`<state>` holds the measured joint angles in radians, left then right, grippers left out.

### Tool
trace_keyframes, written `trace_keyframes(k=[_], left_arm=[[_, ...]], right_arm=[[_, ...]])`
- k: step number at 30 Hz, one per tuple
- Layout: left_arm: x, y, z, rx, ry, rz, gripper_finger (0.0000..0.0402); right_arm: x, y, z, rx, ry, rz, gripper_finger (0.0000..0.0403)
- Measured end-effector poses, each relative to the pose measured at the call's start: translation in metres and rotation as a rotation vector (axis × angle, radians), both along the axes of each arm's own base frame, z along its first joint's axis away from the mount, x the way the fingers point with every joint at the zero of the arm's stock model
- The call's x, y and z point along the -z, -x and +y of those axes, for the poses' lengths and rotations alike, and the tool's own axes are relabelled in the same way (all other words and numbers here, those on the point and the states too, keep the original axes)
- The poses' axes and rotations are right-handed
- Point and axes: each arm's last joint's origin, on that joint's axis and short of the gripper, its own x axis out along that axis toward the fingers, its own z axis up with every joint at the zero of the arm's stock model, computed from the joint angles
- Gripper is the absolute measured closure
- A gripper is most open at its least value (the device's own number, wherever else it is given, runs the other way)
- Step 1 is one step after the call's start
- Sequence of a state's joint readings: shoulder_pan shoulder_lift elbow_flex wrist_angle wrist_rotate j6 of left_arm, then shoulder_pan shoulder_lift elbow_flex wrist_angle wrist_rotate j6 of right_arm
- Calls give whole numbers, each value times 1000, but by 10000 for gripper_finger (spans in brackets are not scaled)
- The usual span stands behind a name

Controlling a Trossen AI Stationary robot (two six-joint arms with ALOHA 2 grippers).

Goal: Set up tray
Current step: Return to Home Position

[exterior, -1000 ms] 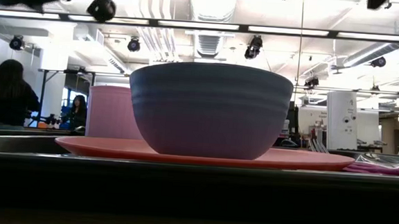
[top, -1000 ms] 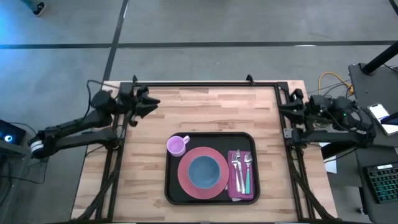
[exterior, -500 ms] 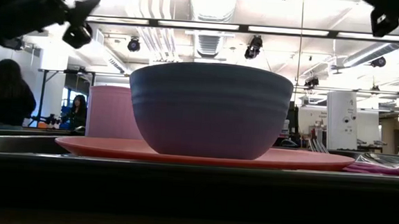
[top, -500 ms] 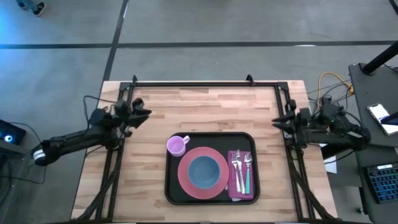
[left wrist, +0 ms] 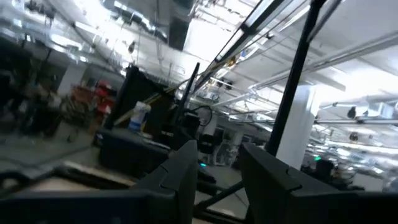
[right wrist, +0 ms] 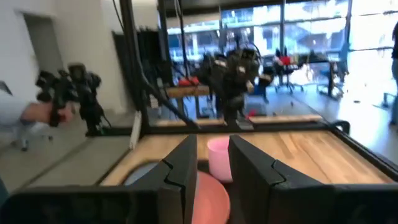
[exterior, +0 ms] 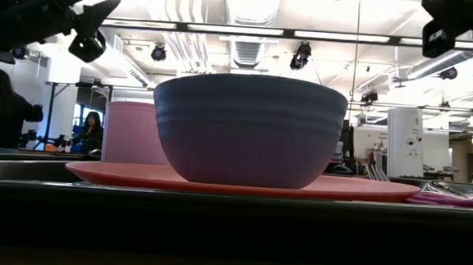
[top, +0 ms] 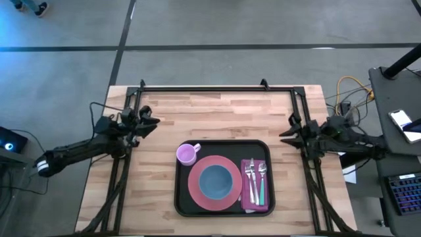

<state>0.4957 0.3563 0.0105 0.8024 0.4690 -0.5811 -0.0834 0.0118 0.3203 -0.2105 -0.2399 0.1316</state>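
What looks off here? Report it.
Nothing stands out. On the tray, the bowl sits centred on the plate, cup upright beside it, cutlery straight on the napkin. Left gripper and right gripper hang at the table's sides.

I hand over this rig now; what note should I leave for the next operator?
Left gripper: open, empty, above the left edge of the table. Right gripper: open, empty, at the right edge.
Tray: mid-table, holding the pink plate with the blue bowl, the pink cup, and cutlery on the purple napkin.
Done: the tray looks fully set.
Left: probably only parking both arms.
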Motion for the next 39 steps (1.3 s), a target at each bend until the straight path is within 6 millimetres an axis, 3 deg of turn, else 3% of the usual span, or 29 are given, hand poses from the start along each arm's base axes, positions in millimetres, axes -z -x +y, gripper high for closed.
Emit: trace_keyframes(k=[6, 13, 18, 25, 35, 39], left_arm=[[3, -2, 1, 73, 197, 36, 299], [8, -7, 1, 88, 238, 83, 299], [8, -8, -12, 176, 246, 86, 299], [4, -2, -34, 360, 222, 68, 299], [-10, 23, -39, 392, 149, -129, 299], [-12, 23, -39, 390, 149, -135, 299]], right_arm=[[32, -17, -1, -30, -78, -60, 321], [64, -28, -2, -41, -134, -64, 333], [72, -30, -4, 24, -195, 19, 333], [72, -30, -4, 56, -117, 9, 322], [72, -30, -4, 57, -105, 8, 317], [72, -30, -4, 56, -105, 7, 325]])
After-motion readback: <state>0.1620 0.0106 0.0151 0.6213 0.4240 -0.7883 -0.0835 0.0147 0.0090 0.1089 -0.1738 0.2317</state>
